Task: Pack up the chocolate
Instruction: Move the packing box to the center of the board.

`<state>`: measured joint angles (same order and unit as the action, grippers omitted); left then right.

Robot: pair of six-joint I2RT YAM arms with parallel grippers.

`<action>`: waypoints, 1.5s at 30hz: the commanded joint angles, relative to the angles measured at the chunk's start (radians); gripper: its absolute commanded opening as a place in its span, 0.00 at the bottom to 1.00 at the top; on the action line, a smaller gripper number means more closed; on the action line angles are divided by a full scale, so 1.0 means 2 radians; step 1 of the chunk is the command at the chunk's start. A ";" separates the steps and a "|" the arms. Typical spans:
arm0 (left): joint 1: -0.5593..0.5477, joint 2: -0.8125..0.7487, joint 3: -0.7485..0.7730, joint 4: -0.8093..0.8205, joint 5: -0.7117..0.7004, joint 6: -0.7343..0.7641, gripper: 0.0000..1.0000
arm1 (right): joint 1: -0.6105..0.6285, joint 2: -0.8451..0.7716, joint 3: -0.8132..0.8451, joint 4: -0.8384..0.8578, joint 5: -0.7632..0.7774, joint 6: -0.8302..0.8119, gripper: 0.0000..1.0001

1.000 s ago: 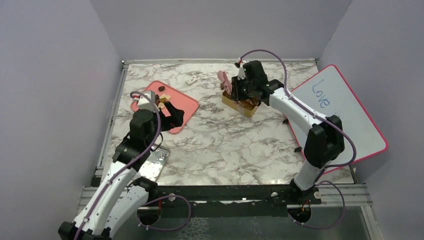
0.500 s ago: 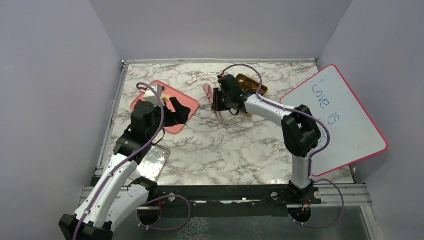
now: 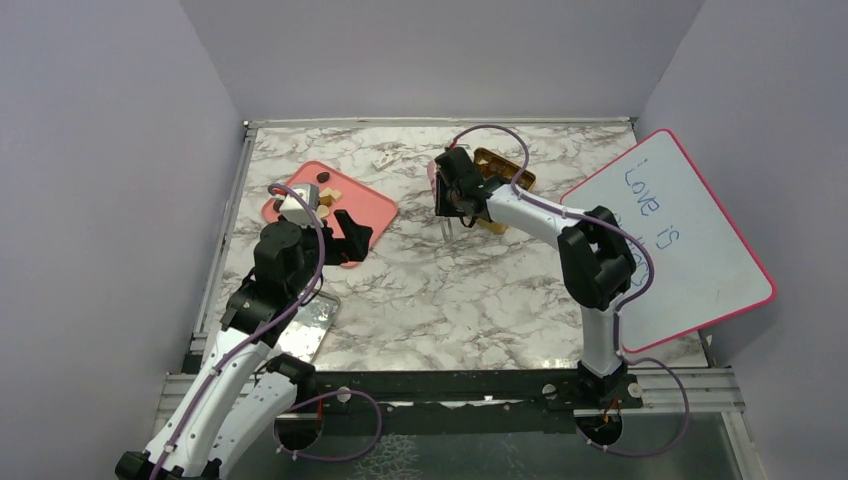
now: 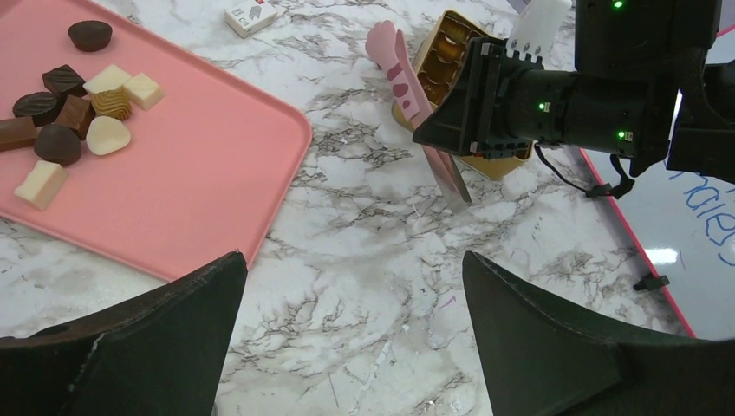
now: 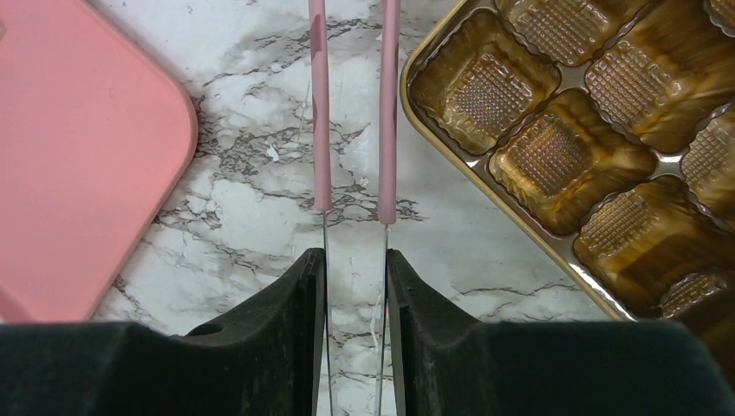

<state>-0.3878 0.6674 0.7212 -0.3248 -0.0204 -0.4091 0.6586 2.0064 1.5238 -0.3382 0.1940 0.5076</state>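
The chocolate (image 4: 74, 113) is a cluster of dark brown, tan and cream pieces at the far left of the pink tray (image 4: 191, 165); from above it shows near the tray's back edge (image 3: 325, 195). The gold box (image 5: 563, 147) has empty gridded compartments. My right gripper (image 5: 355, 260) is shut on the pink tweezers (image 5: 321, 130), held over bare marble between tray and box. Nothing sits between the tweezers' arms. My left gripper (image 4: 351, 269) is open and empty above the table, just off the tray's near right edge (image 3: 355, 232).
A whiteboard (image 3: 680, 230) with a pink frame lies at the right. A small white box (image 4: 250, 16) lies beyond the tray. A shiny metal plate (image 3: 310, 325) sits by the left arm at the table's near left.
My right arm has swung left from above the gold box, carrying the tweezers to the gap between box and tray. My left gripper has barely moved by the tray.
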 commanded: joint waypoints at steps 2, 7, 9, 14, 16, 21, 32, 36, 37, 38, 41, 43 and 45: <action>0.002 -0.006 -0.007 0.007 -0.011 0.010 0.95 | -0.004 0.024 0.024 -0.021 0.015 0.001 0.34; 0.002 -0.007 -0.008 0.006 -0.009 0.014 0.95 | -0.011 0.026 0.017 -0.018 0.023 0.004 0.34; 0.002 -0.008 -0.009 0.006 -0.009 0.014 0.95 | -0.016 0.024 0.012 -0.015 0.023 0.001 0.33; 0.002 -0.010 -0.010 0.006 -0.011 0.014 0.95 | -0.026 0.009 -0.010 -0.022 0.031 0.005 0.33; 0.002 -0.011 -0.010 0.006 -0.009 0.014 0.95 | -0.027 0.000 -0.021 -0.022 0.032 0.002 0.33; 0.002 -0.012 -0.011 0.007 -0.008 0.012 0.95 | -0.027 -0.002 -0.012 -0.042 0.042 -0.009 0.33; 0.002 -0.020 -0.015 0.007 -0.012 0.012 0.95 | -0.027 0.031 0.044 -0.075 0.032 -0.057 0.39; 0.002 -0.021 -0.015 0.007 -0.012 0.013 0.95 | -0.027 0.045 0.064 -0.090 0.045 -0.059 0.39; 0.002 -0.021 -0.015 0.007 -0.012 0.014 0.95 | -0.027 0.049 0.071 -0.095 0.050 -0.060 0.39; 0.002 -0.021 -0.015 0.007 -0.013 0.014 0.95 | -0.028 0.054 0.078 -0.100 0.053 -0.061 0.39; 0.002 -0.020 -0.017 0.009 -0.013 0.017 0.95 | -0.028 0.069 0.104 -0.119 0.059 -0.066 0.40; 0.002 -0.020 -0.017 0.010 -0.012 0.017 0.95 | -0.029 0.082 0.120 -0.130 0.058 -0.067 0.40; 0.002 -0.021 -0.018 0.012 -0.011 0.017 0.95 | -0.030 0.089 0.130 -0.131 0.051 -0.071 0.40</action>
<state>-0.3878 0.6376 0.6949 -0.3233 -0.0277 -0.3908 0.6067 2.1464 1.7256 -0.5461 0.2657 0.3893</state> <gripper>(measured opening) 0.952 0.400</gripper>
